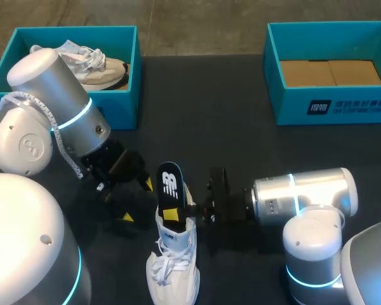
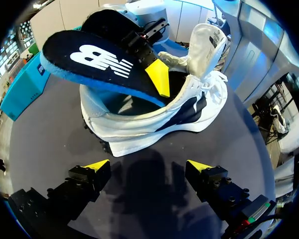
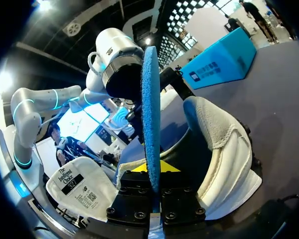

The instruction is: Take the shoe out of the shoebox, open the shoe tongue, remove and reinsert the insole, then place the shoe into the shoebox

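Our right hand (image 3: 150, 172) is clenched on the insole (image 1: 169, 190), which stands half out of the shoe (image 1: 174, 267), so it can slide along the opening. The shoe stands on the surface (image 1: 241, 127) between our hands. Our left hand (image 2: 148, 165) is released just beside it, probably ready to steady it.

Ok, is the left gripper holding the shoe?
No, the left gripper is open and empty, and the shoe lies ahead of it, untouched.

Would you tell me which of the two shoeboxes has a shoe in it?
The far-left shoebox, holding a beige shoe; the far-right shoebox shows only cardboard.
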Robot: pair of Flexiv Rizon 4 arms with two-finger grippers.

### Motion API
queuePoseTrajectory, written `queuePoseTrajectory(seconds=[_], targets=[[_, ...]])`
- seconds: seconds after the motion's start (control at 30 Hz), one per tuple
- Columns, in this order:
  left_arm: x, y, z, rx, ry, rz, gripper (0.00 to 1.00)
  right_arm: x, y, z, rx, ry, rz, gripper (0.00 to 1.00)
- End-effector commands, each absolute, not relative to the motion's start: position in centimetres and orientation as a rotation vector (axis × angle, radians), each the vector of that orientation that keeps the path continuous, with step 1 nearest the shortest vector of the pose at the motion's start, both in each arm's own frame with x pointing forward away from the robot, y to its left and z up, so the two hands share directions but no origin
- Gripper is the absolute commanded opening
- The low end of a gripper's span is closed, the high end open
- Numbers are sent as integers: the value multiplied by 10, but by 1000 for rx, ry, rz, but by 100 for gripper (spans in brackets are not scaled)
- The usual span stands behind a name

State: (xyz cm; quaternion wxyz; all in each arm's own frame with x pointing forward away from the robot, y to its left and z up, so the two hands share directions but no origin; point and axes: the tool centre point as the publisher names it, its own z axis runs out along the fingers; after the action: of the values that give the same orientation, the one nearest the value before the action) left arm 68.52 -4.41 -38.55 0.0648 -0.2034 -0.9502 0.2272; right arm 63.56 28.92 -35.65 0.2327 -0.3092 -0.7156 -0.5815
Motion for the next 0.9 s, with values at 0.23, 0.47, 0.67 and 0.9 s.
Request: queuePoseTrajectory(seconds=[0.23,0.47,0.67,0.9], targets=[[684,-44,-385,-615,-2869,686,100,642,293,-334,-801,-2004,-1644,39],[684,-44,-385,-615,-2869,686,100,648,295,-325,-782,-2032,-1655,35],[684,-44,-385,-615,-2869,686,100,655,294,-322,-782,-2039,-1683,30],[684,-44,-385,-615,-2869,686,100,659,293,-324,-798,-2026,-1699,0]])
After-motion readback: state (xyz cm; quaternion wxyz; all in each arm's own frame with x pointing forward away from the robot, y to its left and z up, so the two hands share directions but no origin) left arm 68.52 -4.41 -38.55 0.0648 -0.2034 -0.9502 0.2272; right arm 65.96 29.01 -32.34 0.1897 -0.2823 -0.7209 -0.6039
